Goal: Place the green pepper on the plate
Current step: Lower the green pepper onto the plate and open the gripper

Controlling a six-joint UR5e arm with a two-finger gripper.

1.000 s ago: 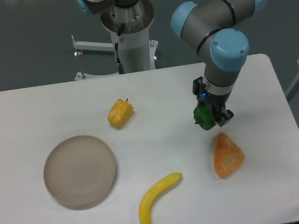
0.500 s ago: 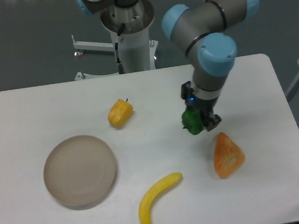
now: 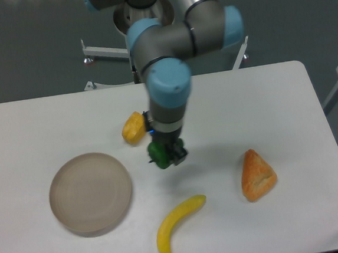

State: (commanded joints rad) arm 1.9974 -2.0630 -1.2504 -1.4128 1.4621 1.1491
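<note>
The white table [image 3: 226, 98] carries everything, and over its middle hangs the arm [image 3: 167, 44], wrist pointing down. Left of it lies the plate [image 3: 90, 193], bare and well apart from the load. The other foods ring the centre: the banana [image 3: 176, 226] near the front edge, the orange wedge-shaped piece [image 3: 257, 174] to the right, and the yellow pepper [image 3: 133, 127] just beside the wrist, partly behind it. Smallest is the green pepper [image 3: 157, 153], gripped between the fingers [image 3: 165, 154], which are clenched on it and hold it above the table between the yellow pepper and the banana, right of the plate's rim. The carry looks roughly halfway done. The main risk, as I judge it, is the grip: the pepper is glossy and lobed, and only part of it shows between the fingers, so a quick sideways sweep could let it twist or slip out short of the plate. Releasing too near the raised rim could also let it roll off onto the table. Descending too low on the way could clip the yellow pepper.
</note>
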